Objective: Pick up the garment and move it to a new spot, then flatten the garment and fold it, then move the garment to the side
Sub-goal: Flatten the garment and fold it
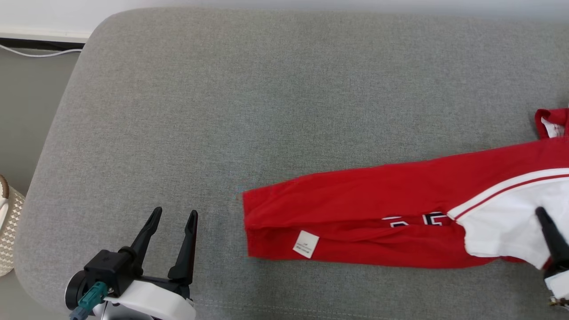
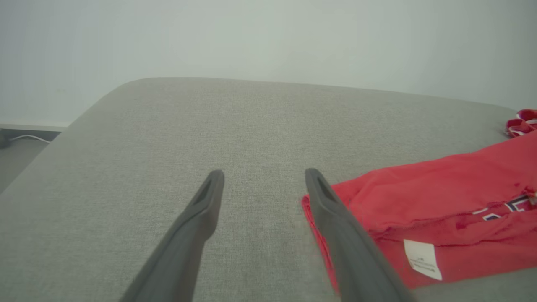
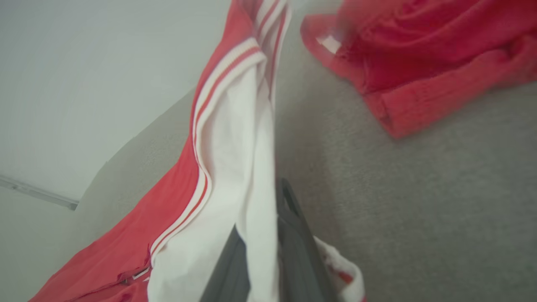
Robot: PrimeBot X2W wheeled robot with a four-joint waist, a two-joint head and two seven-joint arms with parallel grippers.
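Grey cushion (image 1: 266, 89) carries the red-and-white garment (image 1: 355, 213), stretched long. Its hem lies just beside the left fingers (image 1: 186, 249), which stand wide and empty. The right fingers (image 3: 293, 235) are pinched on its white sleeve (image 3: 235, 167). Step judged: folding the garment. Next move calls for a steady lift, the cloth kept from slipping.

My left gripper (image 1: 174, 212) had two long, black, tapering fingers (image 1: 144, 233) on a black block (image 1: 109, 266). Behind the block sat a smooth white casing (image 1: 153, 304), with a teal plug (image 1: 91, 295) and a dark round disc (image 1: 71, 289) beside it. My right gripper (image 3: 260, 218) had matte dark grey fingers.
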